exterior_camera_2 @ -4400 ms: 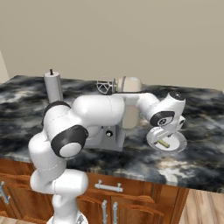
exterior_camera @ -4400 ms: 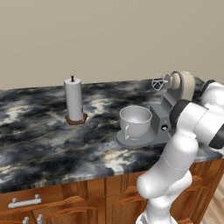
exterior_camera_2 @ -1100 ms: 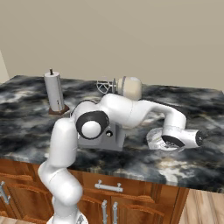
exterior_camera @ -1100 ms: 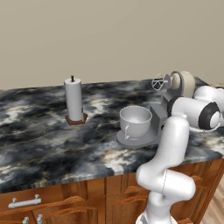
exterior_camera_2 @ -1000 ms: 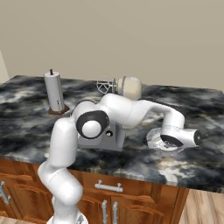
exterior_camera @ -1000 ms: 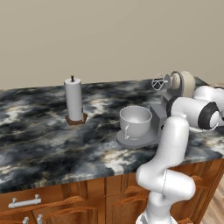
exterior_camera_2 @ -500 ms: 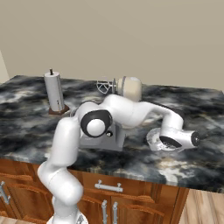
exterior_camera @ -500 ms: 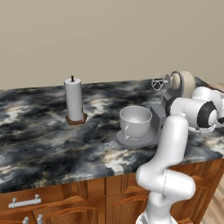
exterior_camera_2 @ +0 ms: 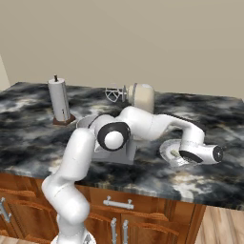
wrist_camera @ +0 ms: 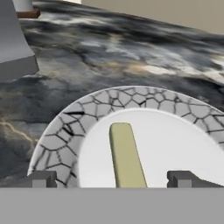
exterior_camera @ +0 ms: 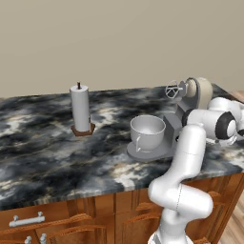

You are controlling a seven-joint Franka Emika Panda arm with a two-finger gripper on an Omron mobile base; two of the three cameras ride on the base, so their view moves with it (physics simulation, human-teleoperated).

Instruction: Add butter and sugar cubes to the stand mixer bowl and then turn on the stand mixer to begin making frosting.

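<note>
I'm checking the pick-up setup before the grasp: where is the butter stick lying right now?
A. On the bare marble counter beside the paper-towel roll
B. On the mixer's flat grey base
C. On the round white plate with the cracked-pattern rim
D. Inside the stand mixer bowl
C: the hand view shows the butter lying on the plate, lined up between the two open fingers.

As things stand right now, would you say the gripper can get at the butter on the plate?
Probably yes. The gripper is open, its fingertips on either side of the butter, which lies bare on the plate with nothing between them.
</note>
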